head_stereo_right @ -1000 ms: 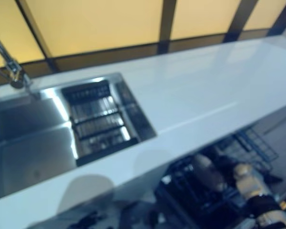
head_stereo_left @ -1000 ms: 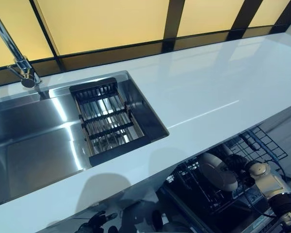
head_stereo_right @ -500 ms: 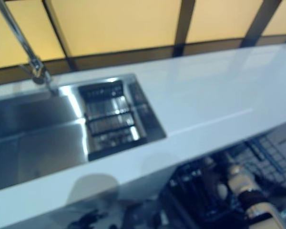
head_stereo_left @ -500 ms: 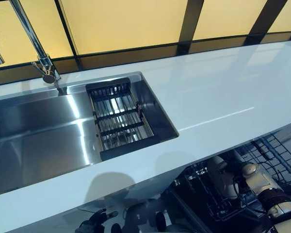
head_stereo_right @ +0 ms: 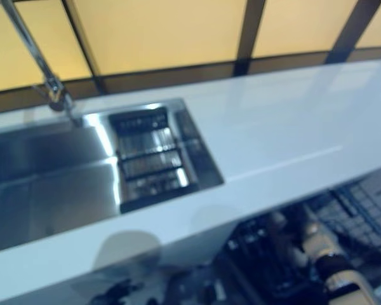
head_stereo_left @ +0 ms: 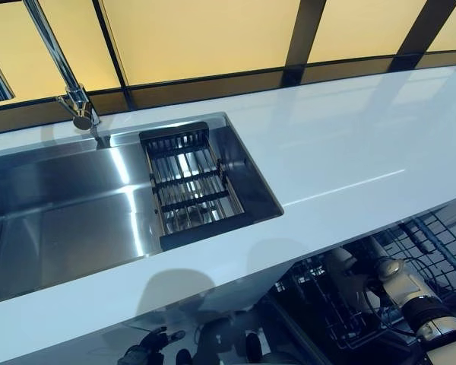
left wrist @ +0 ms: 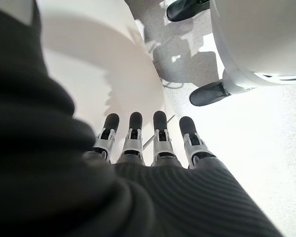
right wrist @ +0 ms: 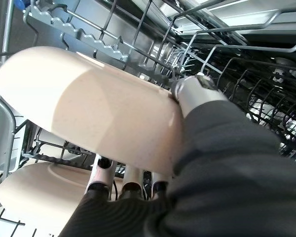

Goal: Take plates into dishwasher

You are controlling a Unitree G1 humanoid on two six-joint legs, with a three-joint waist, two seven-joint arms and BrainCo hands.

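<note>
- Since a second ago the head camera has swung, so the whole scene sits further right in view; the right hand [right wrist: 138, 185] has carried its plate deeper under the counter edge, and less of the plate shows from above.
- Right hand grasps a round cream-coloured plate [right wrist: 89, 113]: the thumb [right wrist: 195, 89] lies over the plate's rim on one face, and the fingers [right wrist: 101, 182] curl under the other face.
- This plate is held tilted inside the dark wire dishwasher rack [right wrist: 153, 39], among the rack's wire tines.
- A second cream plate [right wrist: 34, 190] stands in the same rack, just beside the held one and below the fingers.
- From the head views, the right arm reaches down under the front edge of the long white countertop [head_stereo_left: 342, 144], into the pulled-out rack [head_stereo_left: 433, 251].
- Left hand [left wrist: 148, 143] hangs low by the floor, well apart from the rack; its fingers are straight and relaxed, holding nothing.
- Set into the countertop is a rectangular stainless-steel sink [head_stereo_left: 53, 220].
- A black-framed metal drainer basket [head_stereo_left: 190, 190] sits at the sink's right end.
- A tall chrome tap [head_stereo_left: 64, 76] rises behind the sink, in front of yellow panels with dark frames [head_stereo_left: 205, 38].
</note>
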